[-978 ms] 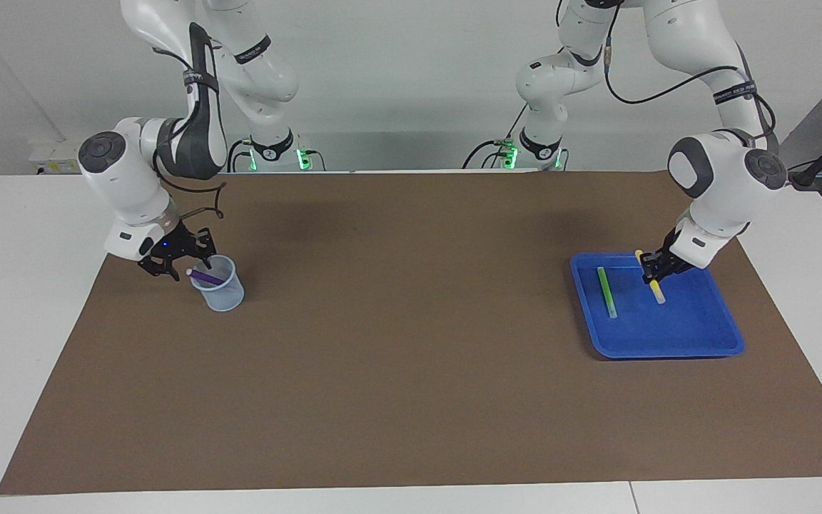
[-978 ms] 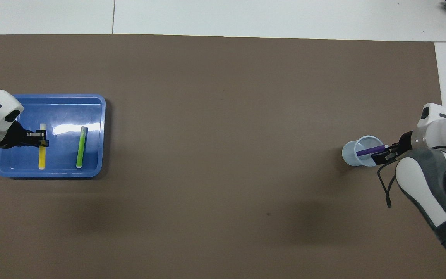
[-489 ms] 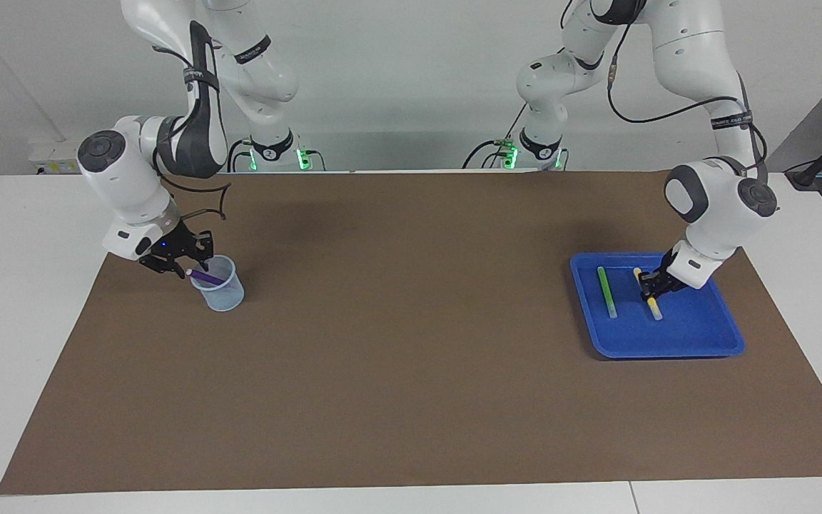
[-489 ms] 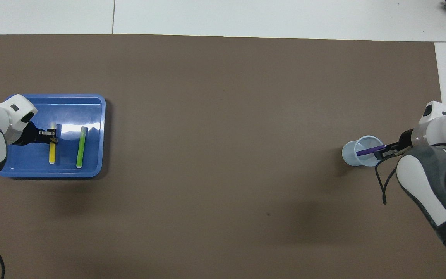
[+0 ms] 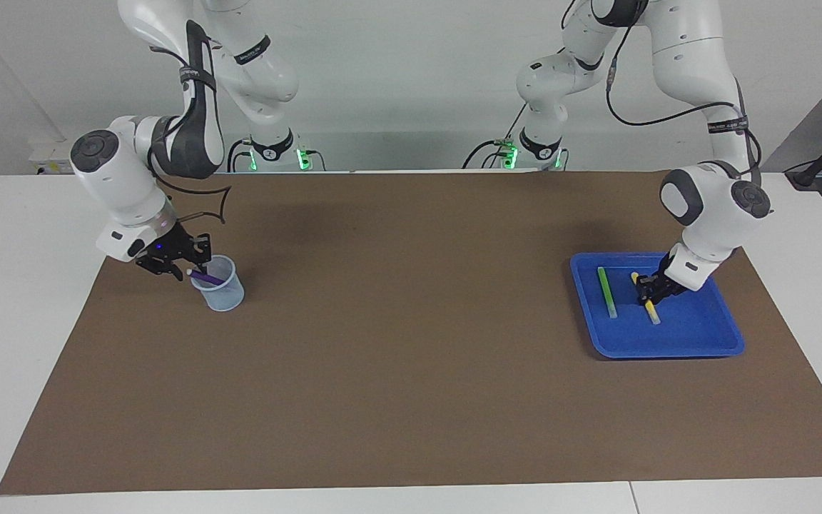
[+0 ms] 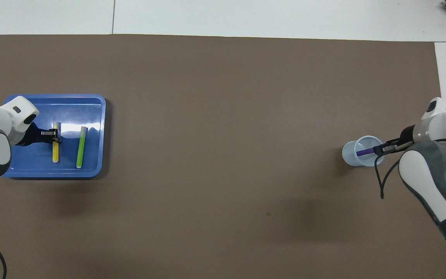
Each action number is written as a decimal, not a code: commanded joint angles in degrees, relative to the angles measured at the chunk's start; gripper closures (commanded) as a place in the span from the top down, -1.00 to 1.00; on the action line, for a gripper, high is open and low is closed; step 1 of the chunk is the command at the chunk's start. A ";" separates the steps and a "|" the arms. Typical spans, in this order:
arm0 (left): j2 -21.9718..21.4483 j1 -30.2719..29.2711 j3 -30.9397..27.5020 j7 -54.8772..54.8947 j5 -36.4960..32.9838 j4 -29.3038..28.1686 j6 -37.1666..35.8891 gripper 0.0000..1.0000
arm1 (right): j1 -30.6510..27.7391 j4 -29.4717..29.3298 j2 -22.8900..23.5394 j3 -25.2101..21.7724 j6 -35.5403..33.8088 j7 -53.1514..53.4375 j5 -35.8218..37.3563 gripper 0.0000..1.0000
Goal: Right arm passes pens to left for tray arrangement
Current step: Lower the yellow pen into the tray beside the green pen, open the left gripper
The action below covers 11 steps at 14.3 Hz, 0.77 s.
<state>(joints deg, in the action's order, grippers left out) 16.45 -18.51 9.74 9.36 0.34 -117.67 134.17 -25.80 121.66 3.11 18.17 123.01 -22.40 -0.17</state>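
Lowered since a second ago, the yellow pen [image 5: 648, 305] now lies in the tray [image 5: 696, 343] beside the green pen [image 5: 606, 292], the left gripper [image 5: 648, 292] straddling it, grip uncertain. Two pens are placed; the right gripper [image 5: 184, 265] straddles the purple pen [image 5: 204, 276] in the cup [image 5: 222, 294].

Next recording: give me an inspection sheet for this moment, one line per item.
Surface: brown mat on a white table.
Job's things: green pen and yellow pen lie side by side in the blue tray; purple pen leans in the pale cup.
Clutter: nothing seen.
Hands: left hand at the yellow pen; right hand at the purple pen's tip.
Cables: black cables along both arms.
Surroundings: pale wall.
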 commanded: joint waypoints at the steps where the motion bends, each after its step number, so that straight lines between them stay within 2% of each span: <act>1: -0.02 -0.91 0.37 0.48 -1.13 -0.20 0.66 0.59 | -0.57 -0.81 0.75 0.73 -1.20 1.31 -1.50 -0.09; 4: -0.46 -0.83 0.46 0.31 -1.05 0.77 -1.71 0.61 | -0.66 -0.81 0.67 0.73 -1.28 1.40 -1.50 -0.28; 6: -0.90 -0.74 0.54 0.13 -0.70 3.31 -6.44 0.61 | -0.66 -0.63 0.66 0.73 -1.20 1.31 -1.50 -0.35; 8: -1.95 -0.65 0.72 -0.39 -0.26 6.03 -11.36 0.61 | -0.66 -0.63 0.66 0.73 -1.28 1.31 -1.50 -0.62; 11: -5.10 -0.65 0.63 -0.66 3.95 8.15 -15.69 0.61 | -0.66 -0.55 0.58 0.73 -1.55 1.22 -1.50 -0.85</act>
<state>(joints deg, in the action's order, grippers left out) 14.15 -18.53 9.96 9.07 1.94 -110.31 121.89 -25.80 121.16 3.10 18.21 122.23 -21.87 -1.17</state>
